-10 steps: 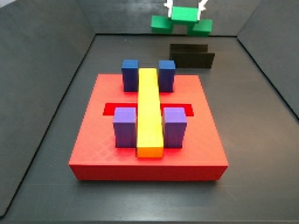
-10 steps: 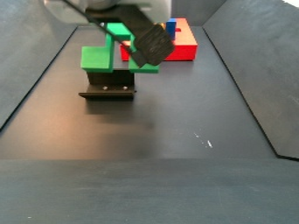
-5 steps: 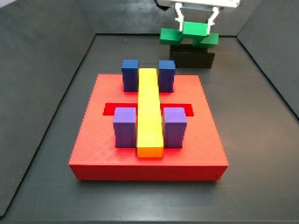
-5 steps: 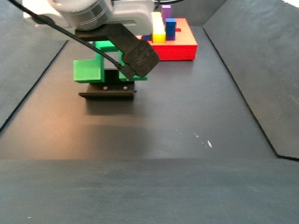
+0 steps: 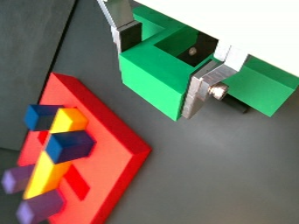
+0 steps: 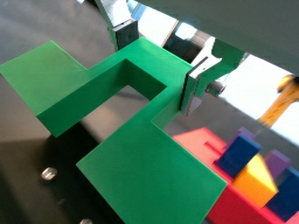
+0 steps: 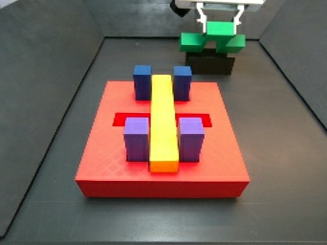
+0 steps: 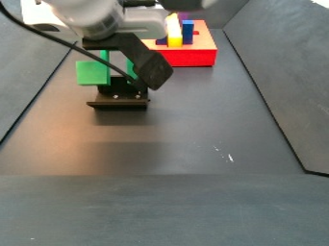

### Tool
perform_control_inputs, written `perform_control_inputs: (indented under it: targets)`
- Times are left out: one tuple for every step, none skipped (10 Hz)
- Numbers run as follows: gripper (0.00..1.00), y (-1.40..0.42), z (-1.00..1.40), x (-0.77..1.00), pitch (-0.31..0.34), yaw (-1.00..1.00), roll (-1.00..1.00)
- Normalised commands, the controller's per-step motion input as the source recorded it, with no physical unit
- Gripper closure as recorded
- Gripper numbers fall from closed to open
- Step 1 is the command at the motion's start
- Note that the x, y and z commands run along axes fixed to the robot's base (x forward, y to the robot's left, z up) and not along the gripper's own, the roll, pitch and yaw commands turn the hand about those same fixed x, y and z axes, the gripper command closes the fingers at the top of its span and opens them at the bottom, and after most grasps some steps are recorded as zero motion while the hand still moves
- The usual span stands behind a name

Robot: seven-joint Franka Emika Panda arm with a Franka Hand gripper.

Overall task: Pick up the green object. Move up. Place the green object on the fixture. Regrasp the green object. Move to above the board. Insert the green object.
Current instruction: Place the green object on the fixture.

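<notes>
The gripper (image 7: 219, 21) holds the green object (image 7: 212, 41) between its silver fingers (image 5: 208, 84), just above or already touching the fixture (image 7: 208, 63); I judge the placing almost done, with regrasp and insertion left. Beyond the gripper lies the red board (image 7: 102, 165), whose slots hold a yellow bar (image 7: 163, 122), blue blocks (image 7: 143, 81) and purple blocks (image 7: 137, 139).

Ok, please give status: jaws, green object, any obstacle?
Gripper over the fixture, jaws shut on the green object. Object at fixture, seating unclear. Nothing in the way.
</notes>
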Motion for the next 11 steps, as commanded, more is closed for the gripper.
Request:
perform_control_inputs:
  targets:
    - [1.0, 0.0, 0.08, 0.04, -0.397, -0.34, -0.79]
    - [1.0, -0.11, 0.0, 0.17, -0.311, -0.39, -0.1]
    - [1.0, -0.26, -0.06, 0.36, -0.054, -0.4, 0.46]
    - [1.0, -0.29, -0.03, 0.33, 0.02, -0.31, 0.89]
    - [1.0, -0.22, -0.09, 0.37, 0.157, -0.25, 1.0]
    - [1.0, -0.09, -0.12, 0.25, 0.183, -0.15, 1.0]
    - [1.0, 0.0, -0.09, 0.12, 0.169, -0.07, 0.62]
    - [1.0, 0.0, -0.14, 0.0, 0.026, 0.0, 0.13]
    - [1.0, 0.06, -0.29, -0.03, 0.0, 0.02, -0.29]
    - [1.0, 0.18, -0.34, 0.0, 0.0, 0.05, -0.67]
    - [1.0, 0.27, -0.23, 0.0, 0.0, 0.09, -0.87]
